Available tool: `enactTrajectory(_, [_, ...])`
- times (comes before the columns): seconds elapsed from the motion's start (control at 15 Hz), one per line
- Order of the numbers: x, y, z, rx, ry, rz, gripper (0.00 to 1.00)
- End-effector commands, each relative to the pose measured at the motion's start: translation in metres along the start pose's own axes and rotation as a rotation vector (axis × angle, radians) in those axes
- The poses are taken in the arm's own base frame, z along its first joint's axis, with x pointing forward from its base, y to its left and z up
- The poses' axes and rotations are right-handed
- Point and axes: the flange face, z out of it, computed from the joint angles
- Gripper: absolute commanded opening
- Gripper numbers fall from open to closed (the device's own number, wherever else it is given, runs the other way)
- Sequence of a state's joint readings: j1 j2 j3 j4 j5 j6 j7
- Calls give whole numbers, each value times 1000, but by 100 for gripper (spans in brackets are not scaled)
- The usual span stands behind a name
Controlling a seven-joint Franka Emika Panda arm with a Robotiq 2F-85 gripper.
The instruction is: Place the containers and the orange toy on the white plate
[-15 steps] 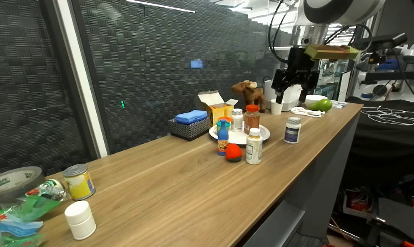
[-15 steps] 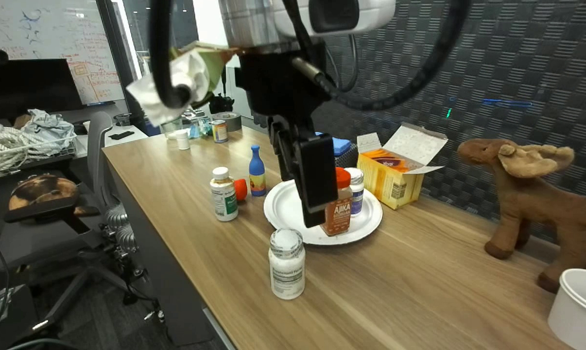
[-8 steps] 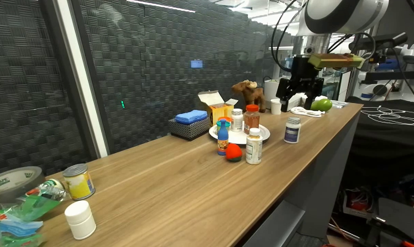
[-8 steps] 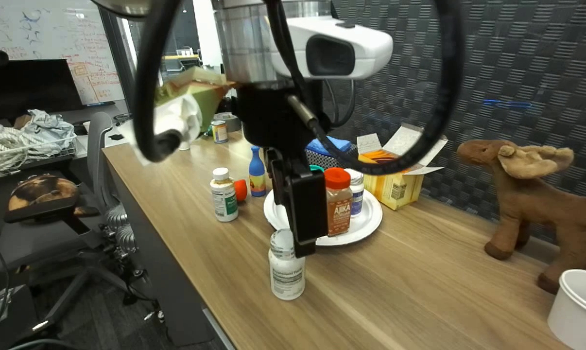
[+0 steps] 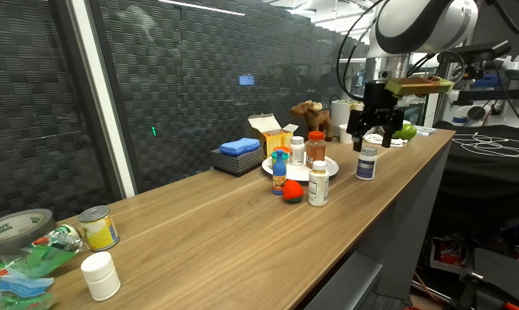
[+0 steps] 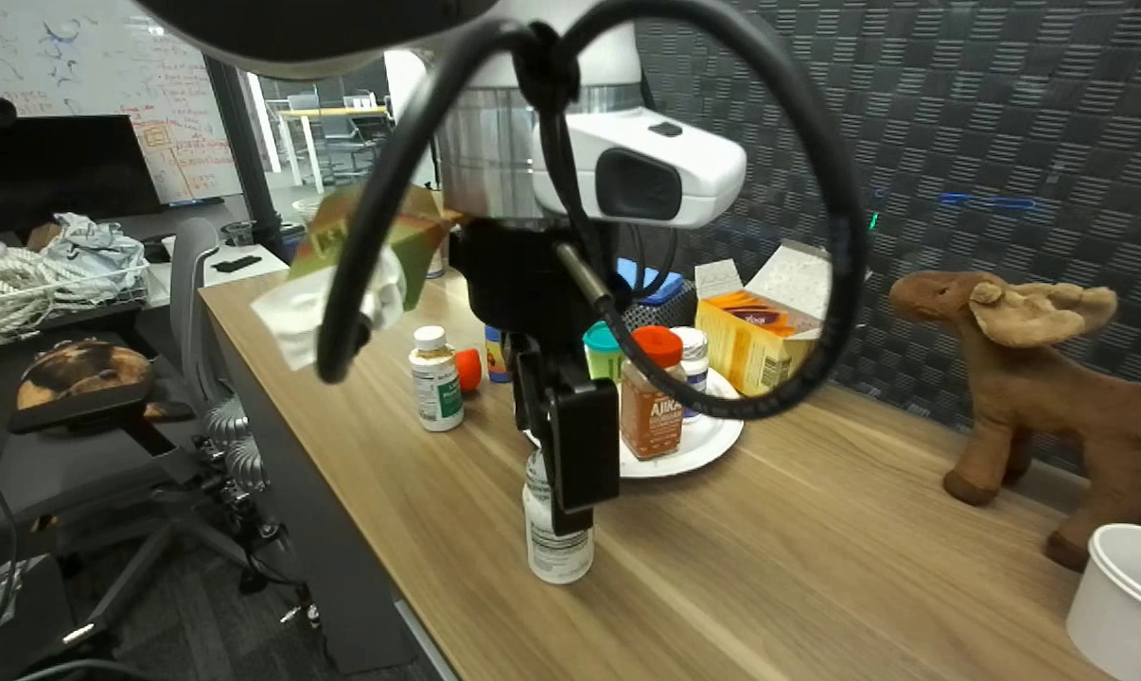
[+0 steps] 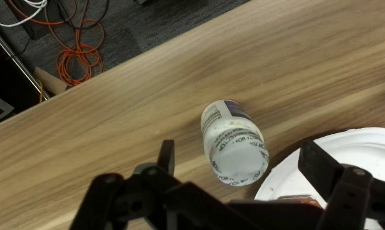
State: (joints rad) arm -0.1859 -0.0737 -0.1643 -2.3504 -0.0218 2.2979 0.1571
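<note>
White and round, the plate (image 5: 300, 173) in an exterior view bore a teal cup (image 5: 285, 157), a white bottle (image 5: 297, 152) and a red-lidded Ajika jar (image 5: 315, 150); before it lay the red-orange ball (image 5: 293, 190), a green-labelled bottle (image 5: 318, 188) just beside. At right, the gripper (image 5: 372, 145) hung with fingers parted near the cap of an indigo-labelled bottle (image 5: 366, 166).

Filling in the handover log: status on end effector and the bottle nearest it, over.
End effector open, holding nothing. Nearest bottle upright on table. White plate close by, likely not in the way.
</note>
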Motion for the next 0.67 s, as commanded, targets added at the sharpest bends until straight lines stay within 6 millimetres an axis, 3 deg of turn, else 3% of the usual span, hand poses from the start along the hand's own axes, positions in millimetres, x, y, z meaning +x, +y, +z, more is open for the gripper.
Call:
enactTrajectory(0.0, [8, -6, -3, 14, 13, -23, 100])
enactTrajectory(0.07, [10, -6, -4, 17, 17, -20, 83])
enactTrajectory(0.13, [11, -6, -4, 17, 17, -21, 73])
enactTrajectory(0.6, [2, -7, -21, -36, 16, -22, 19])
